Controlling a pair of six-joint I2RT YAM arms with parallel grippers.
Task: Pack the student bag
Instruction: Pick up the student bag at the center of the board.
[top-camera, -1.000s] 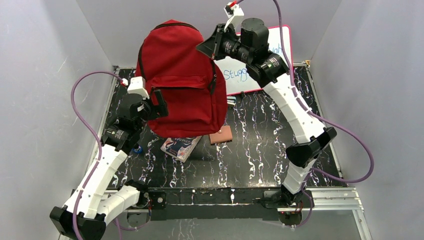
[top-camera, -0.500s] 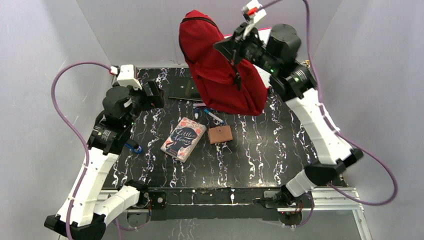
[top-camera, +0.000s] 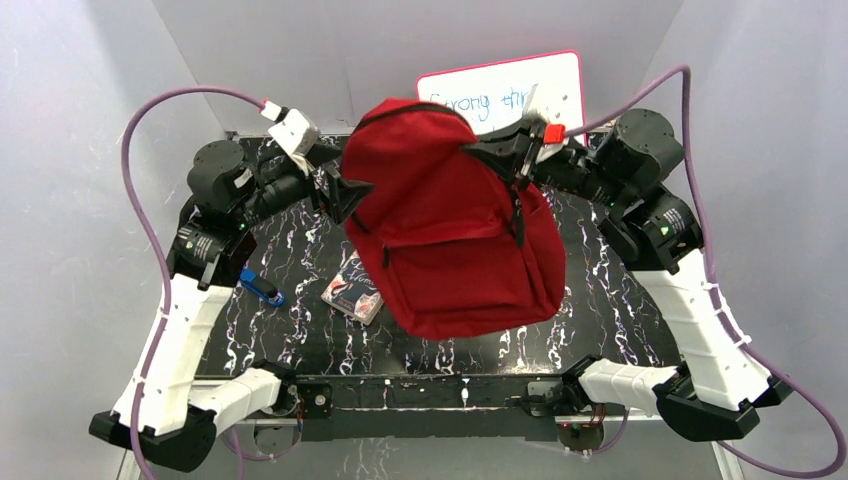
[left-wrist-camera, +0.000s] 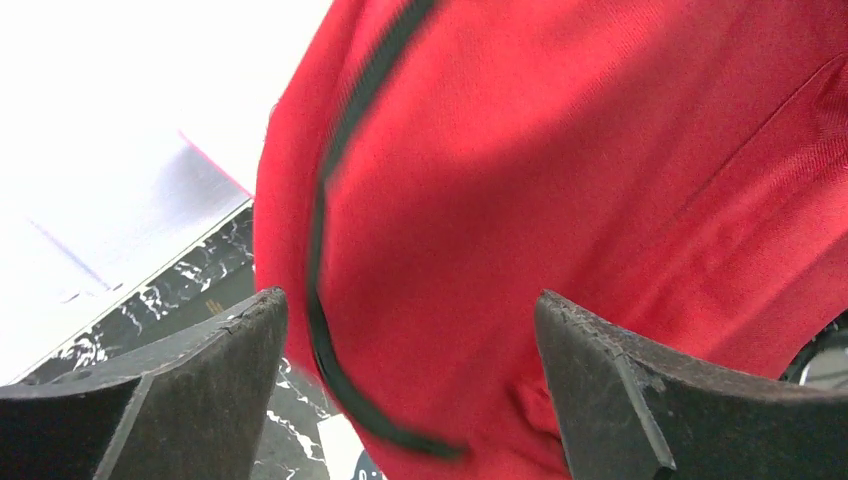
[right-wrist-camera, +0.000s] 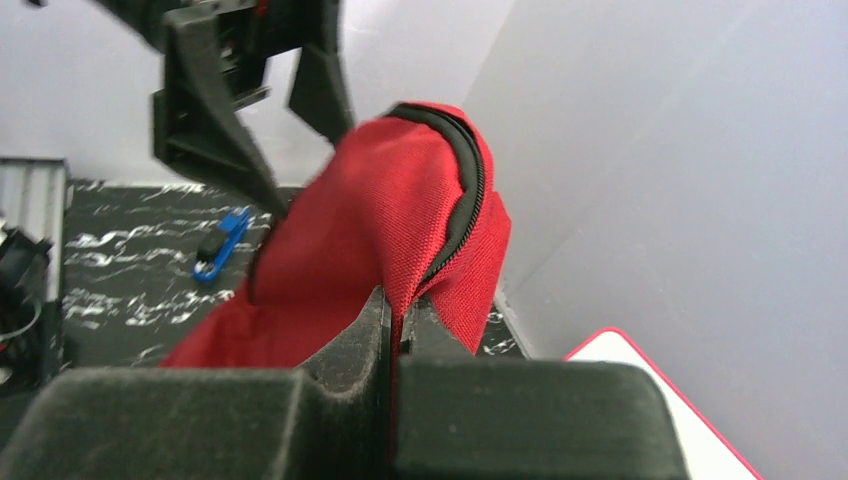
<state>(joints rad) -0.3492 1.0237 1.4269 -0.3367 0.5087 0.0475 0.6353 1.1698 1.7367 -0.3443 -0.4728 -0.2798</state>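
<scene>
The student bag (top-camera: 450, 240), a large red backpack with black zippers, hangs above the middle of the table. My right gripper (top-camera: 488, 152) is shut on a fold of the student bag's (right-wrist-camera: 400, 210) red fabric beside the zipper at its top; in the right wrist view the right gripper (right-wrist-camera: 398, 312) pinches that fold. My left gripper (top-camera: 338, 190) stands open at the bag's upper left edge. In the left wrist view the left gripper (left-wrist-camera: 410, 340) has the student bag (left-wrist-camera: 560, 180) filling the space between and beyond its fingers, without touching it.
A book (top-camera: 352, 290) lies half hidden under the bag's left side. A small blue clip (top-camera: 262, 288) lies on the black marbled table (top-camera: 300, 340) near the left arm. A red-rimmed whiteboard (top-camera: 500, 88) leans on the back wall.
The right arm has swung the bag from the back right down over the table's middle, covering the wallet and pens. The left gripper has moved right, up to the bag's edge.
</scene>
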